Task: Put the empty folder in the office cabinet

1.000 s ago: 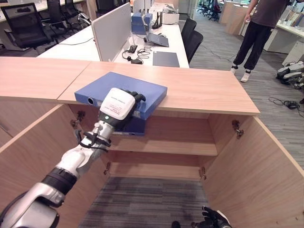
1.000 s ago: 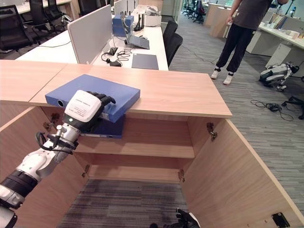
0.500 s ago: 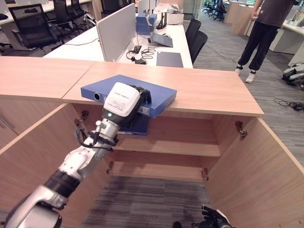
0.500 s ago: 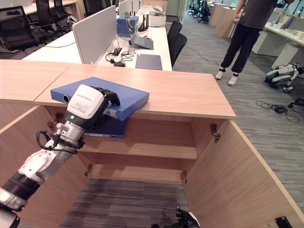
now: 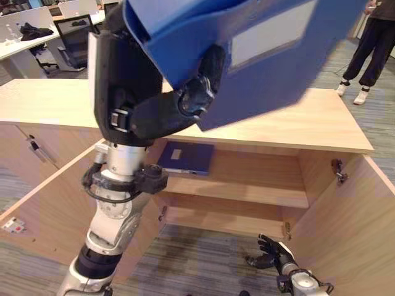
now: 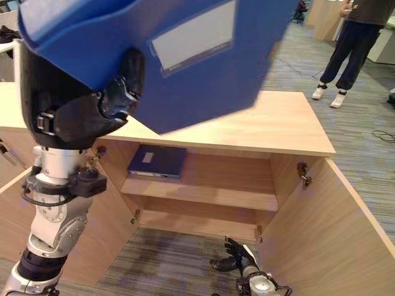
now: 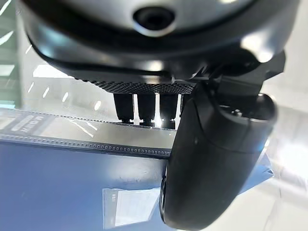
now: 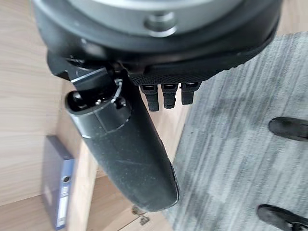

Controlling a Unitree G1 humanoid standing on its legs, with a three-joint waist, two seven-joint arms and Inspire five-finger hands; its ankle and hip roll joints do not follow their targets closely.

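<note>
Blue folder (image 5: 247, 55) gripped by my left hand (image 5: 154, 105), thumb and fingers pinching it, raised high to clear the cabinet (image 5: 321, 120) top; my right hand (image 5: 274, 253) hangs relaxed, fingers spread.

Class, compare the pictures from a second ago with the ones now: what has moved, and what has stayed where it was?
The left hand, gripping the blue folder, has lifted it off the cabinet top and raised it close to the camera. The camera has shifted too. The second folder still lies on the upper shelf, the right hand still hangs open low by the floor, and the person still stands behind.
</note>
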